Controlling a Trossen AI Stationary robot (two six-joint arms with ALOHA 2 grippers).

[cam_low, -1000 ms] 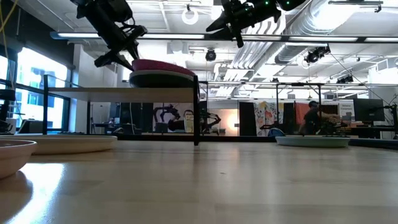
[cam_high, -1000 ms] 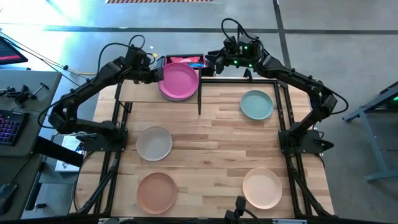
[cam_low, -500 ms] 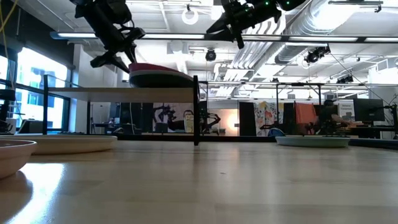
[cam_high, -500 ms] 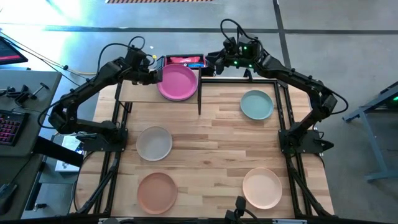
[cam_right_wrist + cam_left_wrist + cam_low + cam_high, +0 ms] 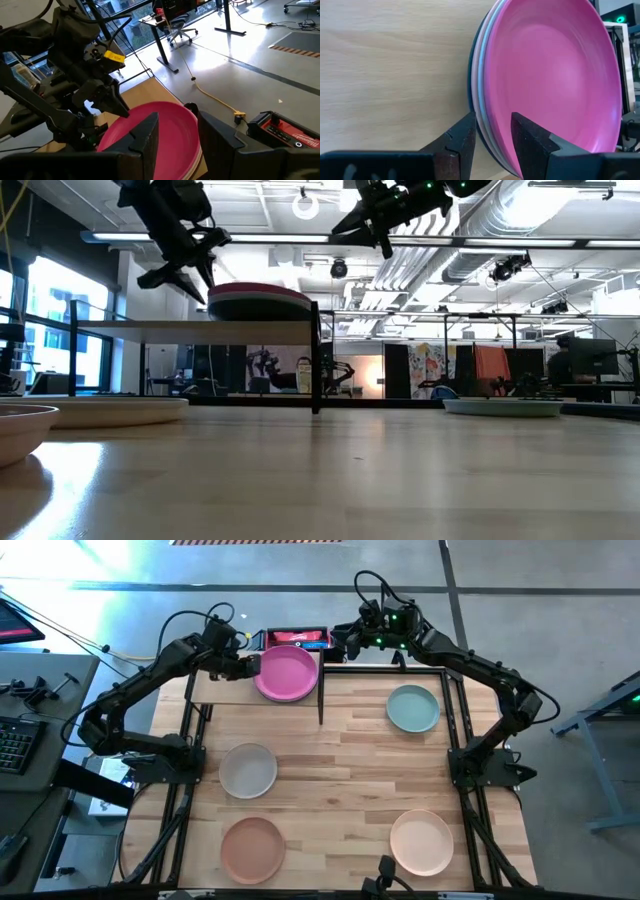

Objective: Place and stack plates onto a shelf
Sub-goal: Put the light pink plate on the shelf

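A stack of plates [image 5: 287,673] sits on the right half of the raised wooden shelf [image 5: 222,688]: magenta on top, a pale plate and a dark teal one under it [image 5: 476,85]. My left gripper [image 5: 248,665] is open at the stack's left rim. In the low view it [image 5: 172,277] stands above and left of the stack [image 5: 262,300], touching nothing. My right gripper [image 5: 338,640] is open and hovers high beyond the shelf's far right corner, facing the stack [image 5: 150,130]. On the table lie pale green [image 5: 413,708], off-white [image 5: 248,770], tan [image 5: 252,848] and cream [image 5: 421,841] plates.
The shelf's black corner post [image 5: 320,700] stands by the stack's right side. The shelf's left half is bare wood [image 5: 395,75]. A red and black case [image 5: 297,638] lies beyond the table's far edge. Black frame rails run along the table's left and right sides.
The magenta plate was tilted with its left rim raised in my left gripper; it now lies flat on the stack. My left gripper has opened slightly and hardly moved. The right arm has kept still.
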